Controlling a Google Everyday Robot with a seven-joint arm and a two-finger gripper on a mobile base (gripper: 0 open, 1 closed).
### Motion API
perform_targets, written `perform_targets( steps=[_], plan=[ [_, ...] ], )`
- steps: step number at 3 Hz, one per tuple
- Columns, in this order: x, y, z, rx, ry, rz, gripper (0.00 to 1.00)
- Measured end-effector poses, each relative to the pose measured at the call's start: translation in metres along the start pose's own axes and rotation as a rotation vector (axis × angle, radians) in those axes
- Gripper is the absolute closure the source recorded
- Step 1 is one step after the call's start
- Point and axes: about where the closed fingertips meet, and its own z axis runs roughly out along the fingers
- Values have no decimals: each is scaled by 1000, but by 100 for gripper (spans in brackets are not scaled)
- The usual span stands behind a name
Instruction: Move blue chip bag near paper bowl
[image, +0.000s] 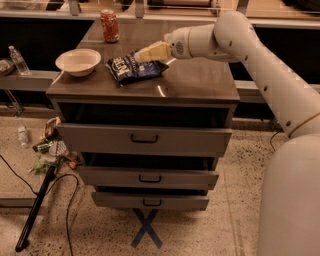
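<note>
The blue chip bag (132, 69) lies crinkled on the brown top of the drawer cabinet (195, 82), left of its middle. The paper bowl (78, 61) stands near the left edge, a short gap to the bag's left. My gripper (149, 53) reaches in from the right on the white arm (235, 37). It sits at the bag's upper right edge, touching or just above it.
An orange-red soda can (109, 25) stands at the back of the top, behind the bowl and bag. The top drawer (145, 139) and the lower drawers stand partly open. Litter and a cable (47, 155) lie on the floor at the left.
</note>
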Motion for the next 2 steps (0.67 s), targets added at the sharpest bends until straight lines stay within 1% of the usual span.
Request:
perform_targets(
  steps=[1, 2],
  plan=[
    [-5, -20, -41, 91, -1, -12, 0],
    [-19, -53, -136, 337, 36, -83, 0]
  ],
)
